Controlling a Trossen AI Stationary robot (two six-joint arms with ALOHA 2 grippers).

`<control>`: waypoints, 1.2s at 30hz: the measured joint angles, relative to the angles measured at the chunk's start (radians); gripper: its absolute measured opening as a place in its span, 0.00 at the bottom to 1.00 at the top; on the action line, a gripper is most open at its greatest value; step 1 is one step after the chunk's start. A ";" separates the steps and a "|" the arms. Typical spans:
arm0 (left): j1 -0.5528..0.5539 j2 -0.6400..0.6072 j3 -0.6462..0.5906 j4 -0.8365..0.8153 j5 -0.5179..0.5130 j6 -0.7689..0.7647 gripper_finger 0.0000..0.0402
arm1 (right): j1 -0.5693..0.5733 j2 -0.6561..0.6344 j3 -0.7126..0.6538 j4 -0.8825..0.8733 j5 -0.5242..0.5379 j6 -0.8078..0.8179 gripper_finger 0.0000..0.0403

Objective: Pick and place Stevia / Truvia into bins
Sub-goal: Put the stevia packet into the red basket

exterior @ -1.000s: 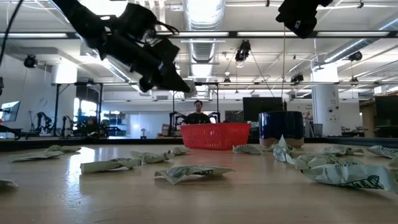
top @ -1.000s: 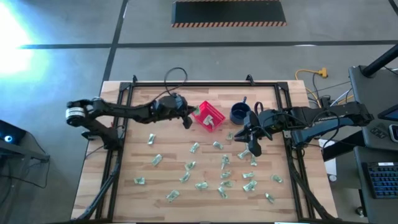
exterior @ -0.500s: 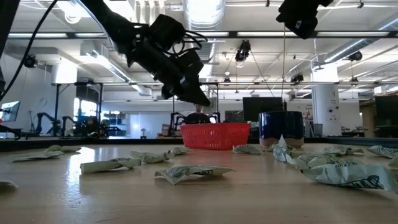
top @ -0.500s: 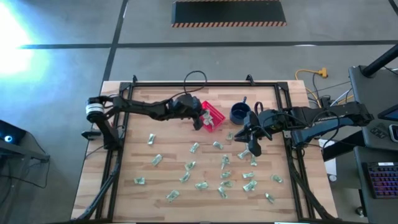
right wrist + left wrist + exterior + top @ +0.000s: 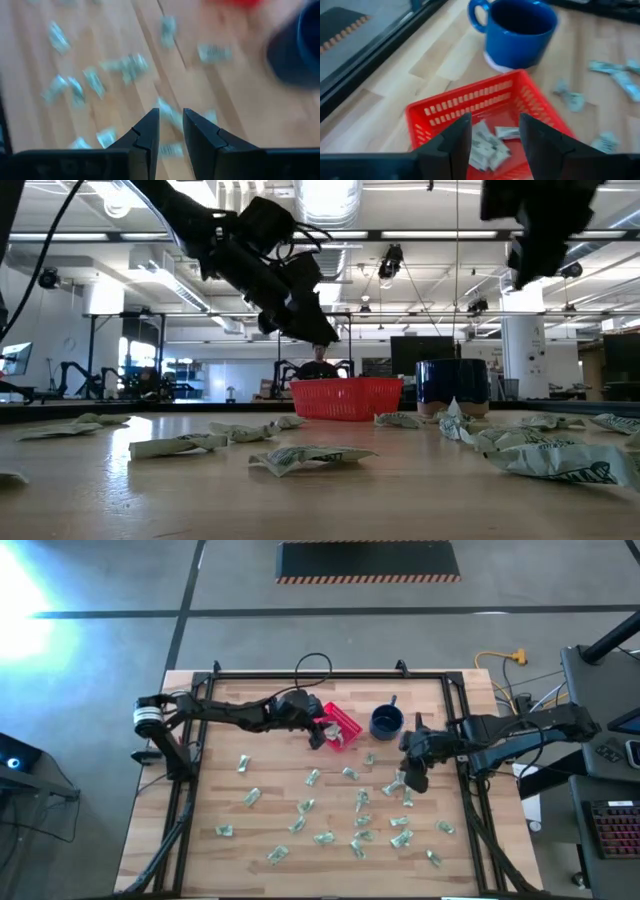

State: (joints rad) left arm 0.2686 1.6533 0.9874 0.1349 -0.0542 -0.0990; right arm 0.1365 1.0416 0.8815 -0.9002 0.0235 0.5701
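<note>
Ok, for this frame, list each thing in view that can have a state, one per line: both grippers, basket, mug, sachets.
left gripper: open, empty, above the red basket
right gripper: slightly open, empty, above loose sachets
red basket: upright, a few sachets inside
sachets in the basket: lying flat
blue mug: upright, beside the basket
loose sachets: scattered on the table

A strong white glare is seen on the floor (image 5: 25,580) beyond the worktop's (image 5: 270,785) far left corner in the high view; the worktop itself is evenly lit, with only faint shadows. In the low view, brightness is given by ceiling lights (image 5: 325,198), and the arms are rendered as dark silhouettes against them. The right wrist view is moderately smeared by motion blur, the sachets (image 5: 125,65) still recognizable as separate packets. The left wrist view is softly blurred around the mug (image 5: 520,30).
</note>
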 joint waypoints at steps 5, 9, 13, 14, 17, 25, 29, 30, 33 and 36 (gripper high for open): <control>-0.002 -0.083 0.000 -0.084 0.035 0.000 0.37 | 0.036 -0.001 -0.101 0.006 -0.002 0.076 0.23; -0.009 -0.169 -0.007 -0.155 0.034 -0.002 0.37 | 0.043 0.000 -0.182 0.085 0.002 0.189 0.30; -0.015 -0.257 -0.024 -0.194 0.034 -0.026 0.37 | 0.039 0.004 -0.240 0.107 0.035 0.405 0.38; -0.015 -0.280 -0.031 -0.189 0.034 -0.034 0.37 | 0.040 0.006 -0.252 0.108 0.037 0.474 0.39; -0.015 -0.337 -0.052 -0.199 0.033 -0.054 0.37 | 0.040 0.008 -0.284 0.109 0.046 0.640 0.43; -0.015 -0.406 -0.065 -0.196 0.030 -0.054 0.38 | 0.040 0.009 -0.340 0.242 0.105 0.767 0.47; -0.015 -0.408 -0.065 -0.200 0.030 -0.055 0.38 | 0.040 0.036 -0.365 0.249 0.134 0.793 0.47; -0.015 -0.408 -0.066 -0.200 0.030 -0.055 0.38 | 0.040 0.050 -0.370 0.256 0.136 0.801 0.47; -0.015 -0.408 -0.066 -0.199 0.031 -0.055 0.38 | 0.040 0.101 -0.384 0.317 0.131 0.820 0.48; -0.015 -0.408 -0.070 -0.203 0.031 -0.055 0.38 | 0.040 0.168 -0.384 0.396 0.102 0.802 0.50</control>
State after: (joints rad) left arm 0.2531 1.2453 0.9176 -0.0679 -0.0234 -0.1539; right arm 0.1768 1.2096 0.4973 -0.5039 0.1251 1.3724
